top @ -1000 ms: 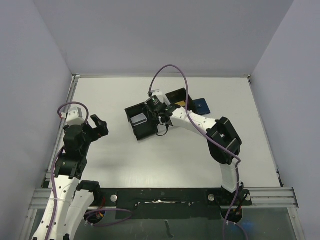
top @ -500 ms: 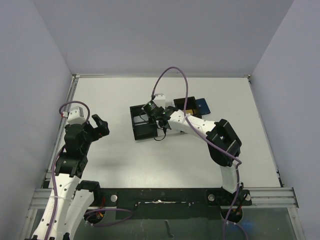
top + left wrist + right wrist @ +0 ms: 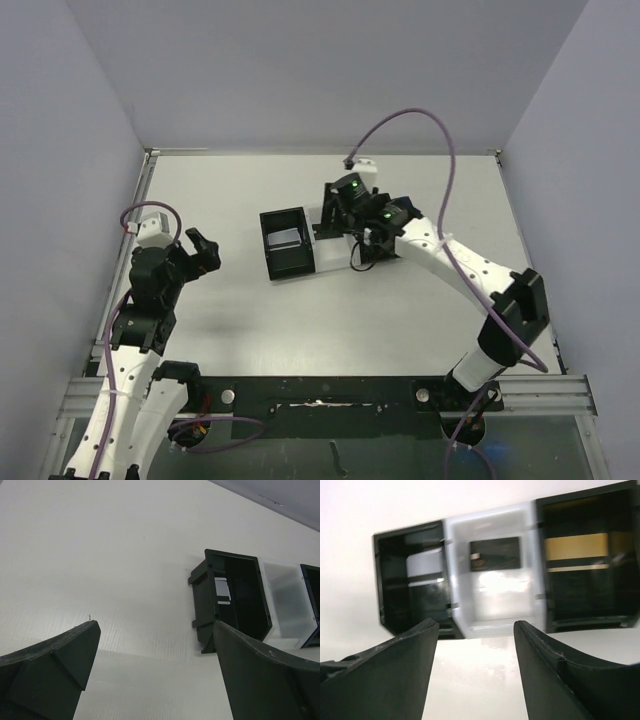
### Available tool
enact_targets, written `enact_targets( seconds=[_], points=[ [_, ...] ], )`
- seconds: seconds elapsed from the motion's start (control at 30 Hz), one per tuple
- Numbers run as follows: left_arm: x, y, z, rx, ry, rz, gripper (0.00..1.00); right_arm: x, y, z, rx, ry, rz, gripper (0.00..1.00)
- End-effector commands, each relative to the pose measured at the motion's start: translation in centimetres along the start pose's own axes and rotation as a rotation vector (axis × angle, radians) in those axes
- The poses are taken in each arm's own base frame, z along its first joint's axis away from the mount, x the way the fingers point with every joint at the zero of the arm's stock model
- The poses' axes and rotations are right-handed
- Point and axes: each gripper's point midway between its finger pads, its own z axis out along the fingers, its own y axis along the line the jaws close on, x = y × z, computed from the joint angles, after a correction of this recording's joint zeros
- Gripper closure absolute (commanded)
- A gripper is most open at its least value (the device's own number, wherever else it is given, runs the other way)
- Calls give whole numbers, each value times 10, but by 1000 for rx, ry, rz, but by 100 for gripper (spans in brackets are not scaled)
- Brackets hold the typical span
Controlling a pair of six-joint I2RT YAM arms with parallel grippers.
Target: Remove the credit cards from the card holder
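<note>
Right tool (image 3: 476, 625) open, empty; gold card (image 3: 576, 546) lies in black compartment (image 3: 590, 597) just ahead, right in wrist view.

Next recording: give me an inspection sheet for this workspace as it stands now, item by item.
Surface: white table, no spills seen.
Job's things: gold card in one black end compartment of the three-section box; pale card in the other end; card holder not made out.
Clutter: dark rectangle in the clear middle section, perhaps another card.
Grippers: left gripper open, apart from the box; right gripper open above the box, holding nothing.
Cables: purple cables loop off both arms.
Surroundings: pale walls on three sides; metal rail at the near edge.
</note>
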Motion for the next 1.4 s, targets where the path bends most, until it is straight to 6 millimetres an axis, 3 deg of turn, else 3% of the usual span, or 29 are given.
enact_targets(
  seconds=[0.0,0.1,0.2,0.47,0.6,0.73,1.0,1.2,1.27,1.37],
  points=[
    [-2,-19,9,105,-2,14,3,-13,-65,-7,71,-32,76,37],
    [12,-26,18,135,86,24,3,-5,-73,-2,-5,5,77,36],
    [25,-26,25,125,170,30,3,7,-88,9,57,56,57,36],
    [30,-29,31,137,204,31,3,35,-93,56,101,193,-13,39],
    [29,-28,31,135,195,31,4,36,-96,72,137,220,-62,41],
    [29,-28,31,132,196,31,4,36,-102,80,175,240,-94,51],
    [28,-27,31,130,195,31,3,24,-101,57,175,294,-115,88],
    [28,-28,31,133,193,30,3,14,-86,36,84,340,-131,92],
    [28,-28,30,137,194,30,3,23,-79,32,3,422,-118,90],
    [28,-29,30,142,196,30,4,26,-84,29,25,464,-123,90]
  ],
)
